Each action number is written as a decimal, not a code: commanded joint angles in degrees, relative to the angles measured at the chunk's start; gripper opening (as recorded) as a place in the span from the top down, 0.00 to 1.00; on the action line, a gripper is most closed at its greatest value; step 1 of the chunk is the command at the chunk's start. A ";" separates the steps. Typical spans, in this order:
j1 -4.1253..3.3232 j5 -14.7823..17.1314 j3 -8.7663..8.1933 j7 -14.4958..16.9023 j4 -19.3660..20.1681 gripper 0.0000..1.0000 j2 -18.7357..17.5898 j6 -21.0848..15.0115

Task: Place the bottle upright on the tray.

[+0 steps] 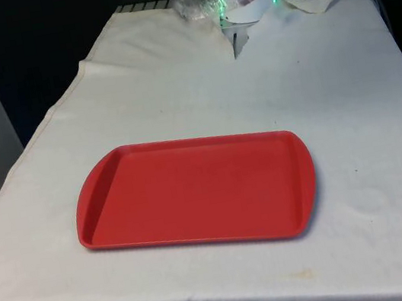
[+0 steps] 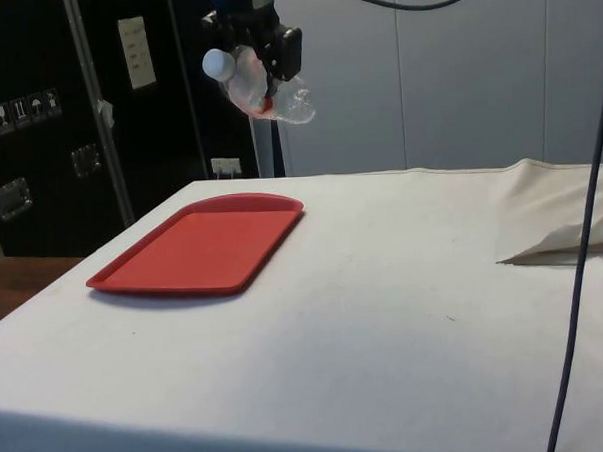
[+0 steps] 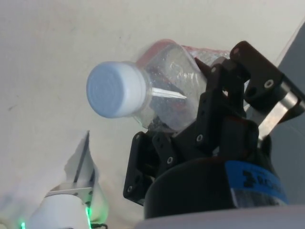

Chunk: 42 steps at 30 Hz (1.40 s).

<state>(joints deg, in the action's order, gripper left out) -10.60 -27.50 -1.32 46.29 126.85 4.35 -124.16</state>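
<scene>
The tray (image 1: 193,194) lies on the cloth (image 1: 346,95), bottle (image 2: 260,88) above.

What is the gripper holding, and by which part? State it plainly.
The gripper holds a clear plastic bottle with a white cap, clamped around its body below the neck, lifted and tilted above the table.

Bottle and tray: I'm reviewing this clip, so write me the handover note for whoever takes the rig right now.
Gripper: shut on the clear plastic bottle, held high in the air, above the table near the tray's far edge.
Bottle: crumpled, white cap on, tilted rather than upright, clear of the cloth.
Red tray: flat on the white cloth, nothing on it.
Done: bottle grasped and lifted.
Left: carry it over the tray, turn it upright, set it down base first, release.
</scene>
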 commanded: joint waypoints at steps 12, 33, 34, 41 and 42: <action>0.06 5.39 -1.49 1.83 0.17 0.65 0.06 -2.86; 0.06 14.90 -3.78 6.59 0.06 0.65 0.00 -3.90; 0.06 15.93 -3.95 7.33 0.17 0.65 0.00 -4.41; 0.06 20.05 -4.93 9.74 -0.11 0.65 -0.11 -4.70; 0.06 18.51 -4.64 8.71 0.06 0.65 0.00 -4.13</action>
<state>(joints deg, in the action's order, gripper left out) -10.54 -8.48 -6.07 55.29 126.85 4.35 -128.34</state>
